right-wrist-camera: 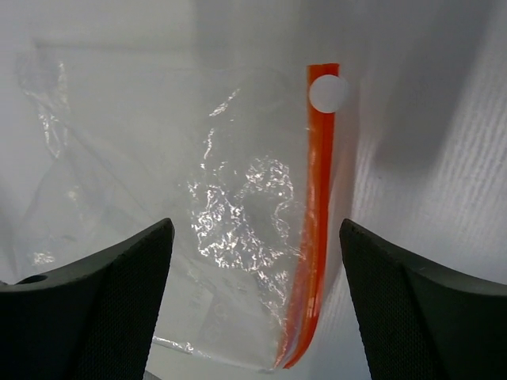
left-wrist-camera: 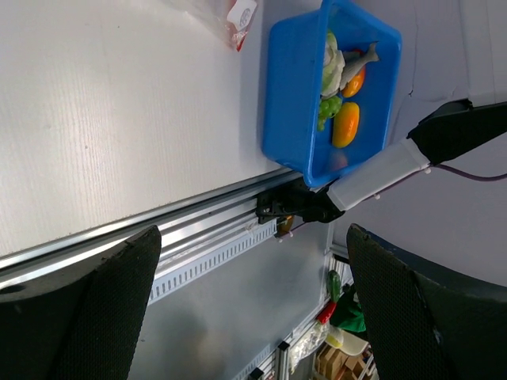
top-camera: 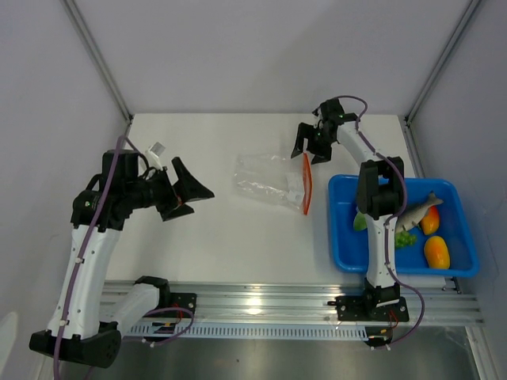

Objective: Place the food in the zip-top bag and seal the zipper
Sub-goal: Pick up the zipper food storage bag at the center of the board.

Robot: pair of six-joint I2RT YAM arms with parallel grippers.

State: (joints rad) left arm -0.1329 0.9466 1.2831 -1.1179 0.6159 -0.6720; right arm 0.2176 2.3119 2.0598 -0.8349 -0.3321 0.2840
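Observation:
The zip-top bag [top-camera: 265,180] lies flat and holds no food, at mid-table, its orange-red zipper [top-camera: 306,194] along its right edge. My right gripper [top-camera: 310,148] is open, hovering over the bag's far right end. In the right wrist view the bag [right-wrist-camera: 238,206] and zipper [right-wrist-camera: 318,214] lie between the open fingers of the gripper [right-wrist-camera: 253,293]. The food lies in the blue tray [top-camera: 341,229]: orange fruit [top-camera: 436,252], green round bits [top-camera: 405,237] and a leafy piece [top-camera: 360,222]. My left gripper [top-camera: 190,190] is open and empty, raised left of the bag.
A grey toy fish [top-camera: 420,207] lies in the tray too. The left wrist view shows my open gripper [left-wrist-camera: 253,309], the tray [left-wrist-camera: 289,95] with food [left-wrist-camera: 346,124], the right arm's base and the aluminium rail [left-wrist-camera: 198,229] at the table's near edge. Walls close in on both sides.

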